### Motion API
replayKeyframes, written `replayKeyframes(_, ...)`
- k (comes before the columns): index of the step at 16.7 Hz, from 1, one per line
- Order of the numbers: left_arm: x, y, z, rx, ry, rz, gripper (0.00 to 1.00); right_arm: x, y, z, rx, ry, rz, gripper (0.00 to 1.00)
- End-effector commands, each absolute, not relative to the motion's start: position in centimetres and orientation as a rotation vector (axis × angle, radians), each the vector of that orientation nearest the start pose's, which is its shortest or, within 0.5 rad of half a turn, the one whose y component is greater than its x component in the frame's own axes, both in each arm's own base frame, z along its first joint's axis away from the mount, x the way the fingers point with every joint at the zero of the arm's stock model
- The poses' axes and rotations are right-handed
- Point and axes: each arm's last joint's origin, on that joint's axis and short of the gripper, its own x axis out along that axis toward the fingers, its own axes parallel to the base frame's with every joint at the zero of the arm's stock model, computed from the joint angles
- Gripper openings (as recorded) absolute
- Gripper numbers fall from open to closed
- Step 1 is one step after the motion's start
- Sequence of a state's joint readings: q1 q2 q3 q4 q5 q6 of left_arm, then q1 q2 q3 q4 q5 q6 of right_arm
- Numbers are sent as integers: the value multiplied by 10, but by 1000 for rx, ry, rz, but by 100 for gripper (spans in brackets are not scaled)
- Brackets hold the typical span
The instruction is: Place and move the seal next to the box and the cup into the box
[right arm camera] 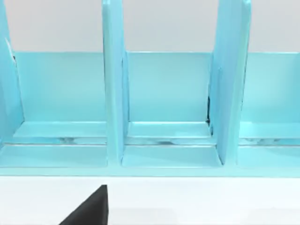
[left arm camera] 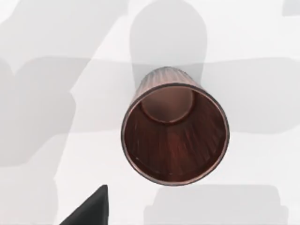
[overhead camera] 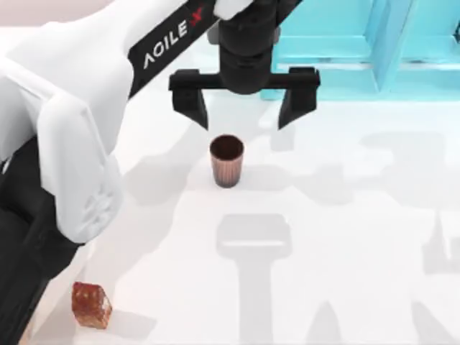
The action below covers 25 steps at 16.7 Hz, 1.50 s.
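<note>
Rendered simulation test scene: a plain white counter (overhead camera: 345,215) bearing flat, hard-edged shadows, backed by a featureless turquoise shelf frame (right arm camera: 164,93), with an AgileX-branded arm (overhead camera: 108,86) overhead.

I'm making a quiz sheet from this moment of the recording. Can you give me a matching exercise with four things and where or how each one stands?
Things:
1. cup
2. seal
3. left gripper
4. turquoise shelf frame

Places or states:
A. near the table's bottom left corner in the top view
B. along the table's far edge, at the right
C. upright on the table, mouth up
D. open, hanging above the cup

Pairs: 1-C, 2-A, 3-D, 4-B
</note>
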State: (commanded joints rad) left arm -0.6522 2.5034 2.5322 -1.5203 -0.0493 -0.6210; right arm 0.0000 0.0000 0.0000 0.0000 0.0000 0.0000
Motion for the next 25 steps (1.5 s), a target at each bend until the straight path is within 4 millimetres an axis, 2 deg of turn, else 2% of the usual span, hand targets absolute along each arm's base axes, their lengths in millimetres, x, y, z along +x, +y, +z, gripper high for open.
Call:
replayKeyframes(3, 396, -292, 211, 15, 1472, -17, 100, 106, -1, 160, 0, 0, 0, 100)
replayKeyframes(8, 400, -293, 164, 15, 1474, -16, 100, 106, -1, 160, 0, 0, 0, 100)
replayKeyframes(10, 400, -292, 151, 15, 1473, -16, 100, 106, -1, 160, 0, 0, 0, 100)
replayKeyframes(15, 400, -292, 147, 15, 1473, -16, 100, 106, -1, 160, 0, 0, 0, 100)
replayKeyframes(25, 400, -292, 147, 15, 1473, -16, 25, 106, -1, 160, 0, 0, 0, 100)
